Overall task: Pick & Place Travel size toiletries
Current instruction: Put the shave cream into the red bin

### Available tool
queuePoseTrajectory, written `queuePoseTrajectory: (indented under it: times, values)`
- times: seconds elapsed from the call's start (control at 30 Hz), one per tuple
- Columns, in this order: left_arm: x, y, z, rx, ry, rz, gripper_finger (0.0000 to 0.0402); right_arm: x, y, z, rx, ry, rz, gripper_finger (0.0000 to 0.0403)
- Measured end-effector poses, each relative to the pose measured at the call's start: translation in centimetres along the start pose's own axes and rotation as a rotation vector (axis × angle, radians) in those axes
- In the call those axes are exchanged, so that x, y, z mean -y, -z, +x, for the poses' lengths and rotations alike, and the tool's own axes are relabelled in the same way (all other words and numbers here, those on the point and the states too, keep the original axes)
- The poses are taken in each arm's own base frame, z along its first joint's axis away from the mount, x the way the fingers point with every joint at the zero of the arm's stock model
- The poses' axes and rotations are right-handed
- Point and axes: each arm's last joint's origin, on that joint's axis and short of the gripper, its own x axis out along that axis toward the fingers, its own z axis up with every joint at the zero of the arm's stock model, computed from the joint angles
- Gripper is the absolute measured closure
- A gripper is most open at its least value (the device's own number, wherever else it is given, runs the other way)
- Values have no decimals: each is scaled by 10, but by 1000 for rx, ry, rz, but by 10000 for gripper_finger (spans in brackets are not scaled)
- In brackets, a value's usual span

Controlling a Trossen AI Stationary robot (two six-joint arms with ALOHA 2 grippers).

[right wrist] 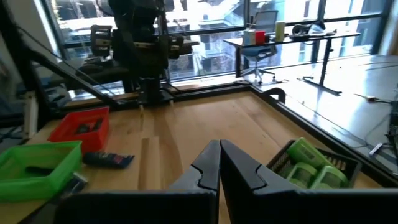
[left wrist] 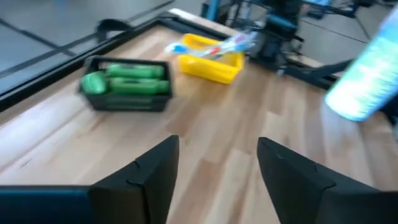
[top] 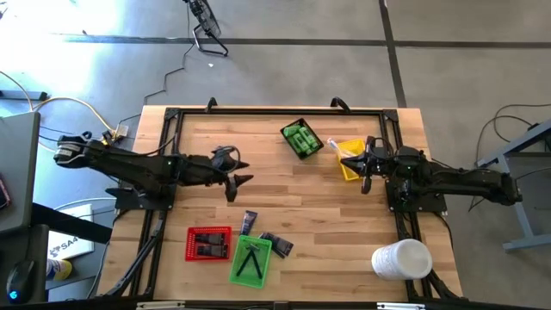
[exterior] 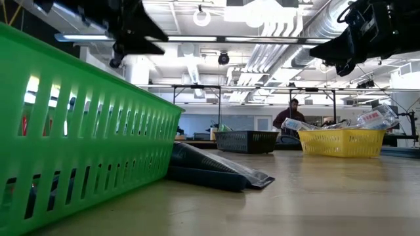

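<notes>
Toiletries sit sorted across the counter: green bottles (top: 300, 138) fill the black tray (top: 315, 133) near the far edge, clear-wrapped sticks (top: 335, 145) lie in the yellow tray (top: 350, 172) beside it, and 2 dark packets (top: 248, 222) rest loose on the wood by the green tray (top: 235, 274) at the near edge. Left hand (top: 241, 180) hangs over mid-counter, fingers spread and empty. Right hand (top: 357, 163), fingers pressed together and empty, hovers above the yellow tray.

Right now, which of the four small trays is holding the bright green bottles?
The black tray, at the far middle of the table beside the yellow tray. The yellow one holds clear-wrapped sticks; the red tray and green tray at the near edge hold thin dark pieces.
</notes>
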Motion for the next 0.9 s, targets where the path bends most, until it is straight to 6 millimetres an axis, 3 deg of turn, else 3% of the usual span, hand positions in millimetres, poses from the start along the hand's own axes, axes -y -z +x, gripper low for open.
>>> queuePoseTrajectory:
  times: [0.2,0.5,0.67,0.9]
  values:
    - [33,-16,13,-47,32,31,236,-2,0,0,-6,-63,0,400]
    - [78,-31,40,-284,-128,-29,292,-3,1,0,-17,-120,0,400]
    - [92,-24,52,-513,-245,-134,312,-3,2,0,-27,-120,-1,400]
    - [97,-2,68,-754,-364,-337,332,-3,3,0,-38,-119,-3,400]
